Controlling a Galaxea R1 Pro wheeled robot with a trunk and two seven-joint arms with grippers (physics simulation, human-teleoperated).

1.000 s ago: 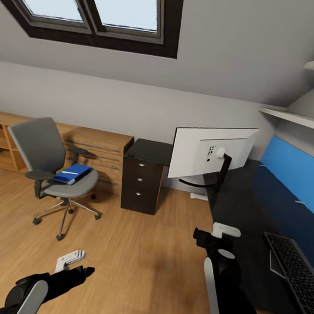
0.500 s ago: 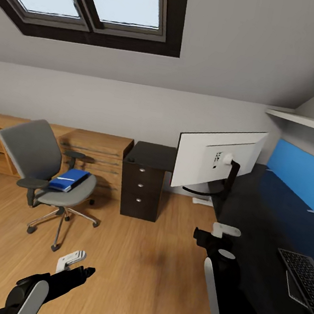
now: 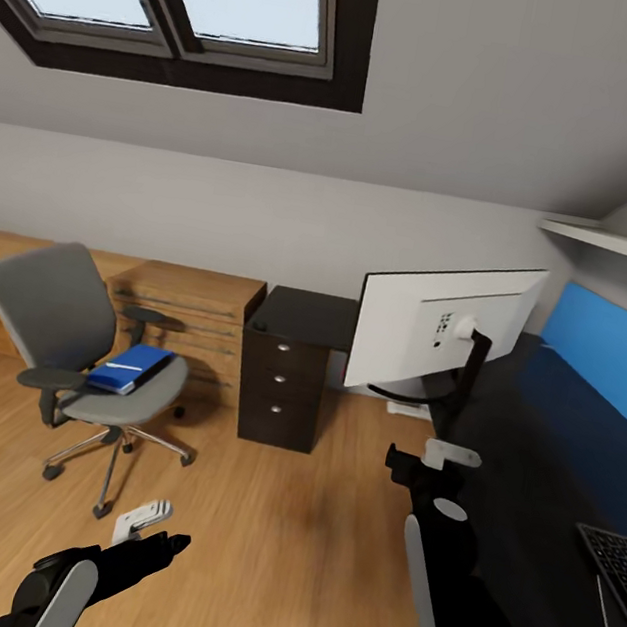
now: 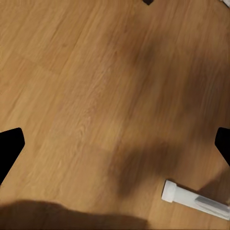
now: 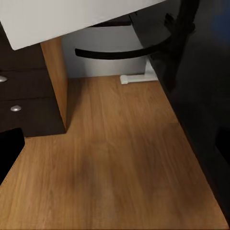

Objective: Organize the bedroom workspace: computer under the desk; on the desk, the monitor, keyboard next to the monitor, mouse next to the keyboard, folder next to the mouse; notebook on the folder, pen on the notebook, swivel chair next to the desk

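the folder [image 3: 130, 367] is lying on the seat of the swivel chair [image 3: 74, 357], well apart from the desk [image 3: 542, 471], awaiting pickup. the monitor [image 3: 443, 324] is standing at the desk's far edge. left tool [image 3: 150, 527] and right tool [image 3: 422, 461] are hanging empty, jaws wide.

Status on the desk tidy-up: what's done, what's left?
Done: the monitor stands on the desk, and the keyboard lies on it nearer the robot. Nothing is in hand; both arms hang over bare floor. Left: the folder lies on the swivel chair, which stands away from the desk.
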